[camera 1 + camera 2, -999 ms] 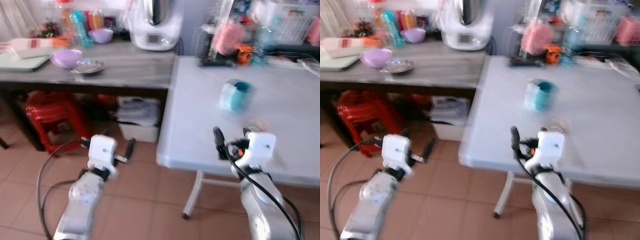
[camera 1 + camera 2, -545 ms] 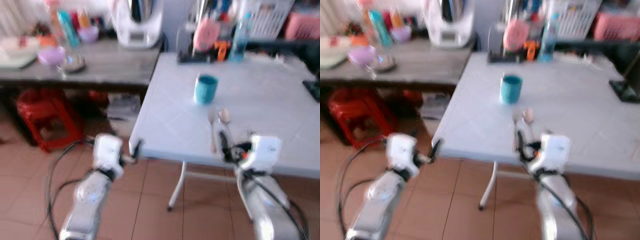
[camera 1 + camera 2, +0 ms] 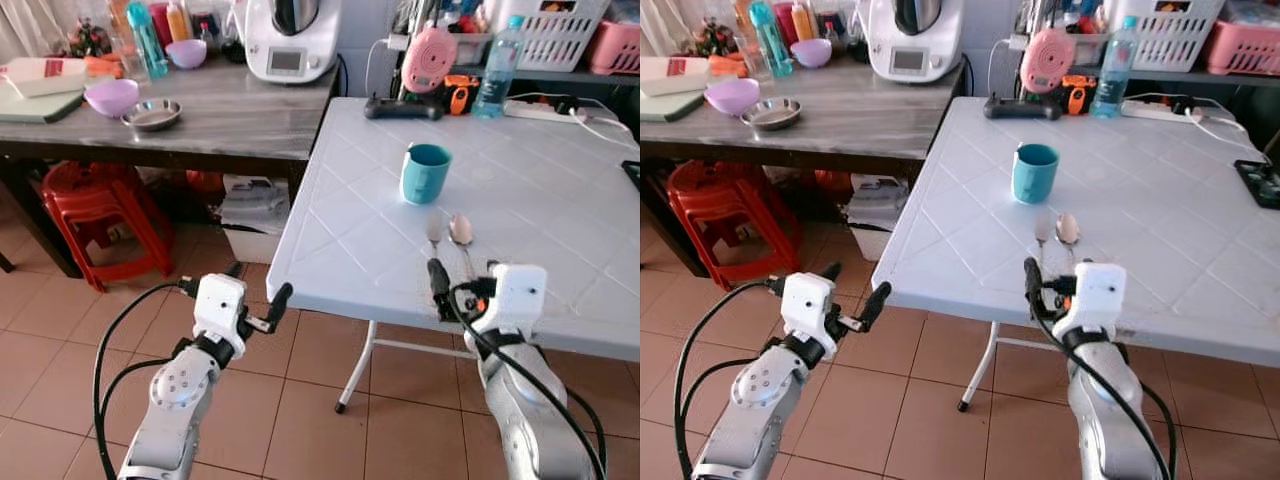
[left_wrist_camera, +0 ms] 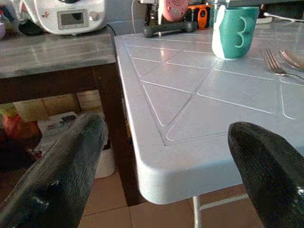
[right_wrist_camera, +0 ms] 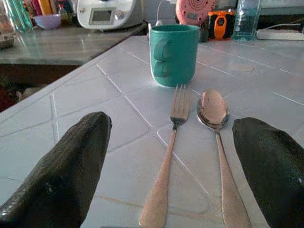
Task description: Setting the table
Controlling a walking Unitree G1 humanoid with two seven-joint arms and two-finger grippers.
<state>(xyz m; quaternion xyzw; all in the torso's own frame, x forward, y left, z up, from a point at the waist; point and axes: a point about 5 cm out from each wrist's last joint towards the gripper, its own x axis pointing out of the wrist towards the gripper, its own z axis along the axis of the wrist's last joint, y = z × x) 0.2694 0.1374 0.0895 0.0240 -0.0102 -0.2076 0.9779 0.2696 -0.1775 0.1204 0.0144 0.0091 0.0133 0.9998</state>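
Left eye view is sharp now; a moment ago it was blurry and turning, so we were walking and are still moving at the near edge of the tabletop (image 3: pixel 330 260). The cup (image 3: pixel 425 173), fork (image 3: pixel 433 240) and spoon (image 3: pixel 461 233) have shifted left in our view. The cup stands just behind the fork and spoon, which lie side by side, not touching.

Our right gripper (image 5: pixel 166 166) is low over the near edge, fingers spread wide, with the fork and spoon handles between them. It holds nothing.

Our left gripper (image 4: pixel 161 156) hangs off the near left corner, spread too and empty.

We think we are now close enough to reach the fork or spoon.
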